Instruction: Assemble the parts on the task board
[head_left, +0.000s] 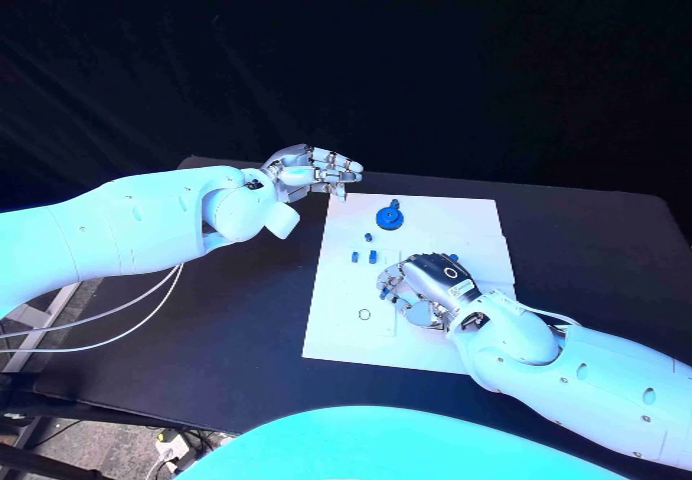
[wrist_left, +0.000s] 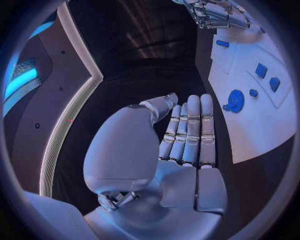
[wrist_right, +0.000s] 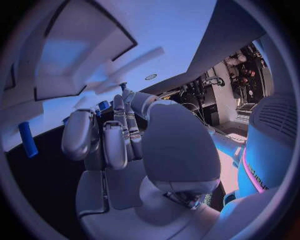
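The right silver hand (head_left: 418, 287) rests curled over the white flat task board (head_left: 462, 222), seemingly seating a part I cannot see, while the empty left silver hand (head_left: 310, 170) waits off its far corner, clear of the small blue parts (head_left: 369, 249) and blue round gear (head_left: 389, 215).

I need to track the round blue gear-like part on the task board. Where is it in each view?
Head view: round blue part on the task board's far end, just right of the left hand.
Left wrist view: it lies on the board beyond the fingertips.
Right wrist view: cannot identify it.
Shared landmark: the white board.
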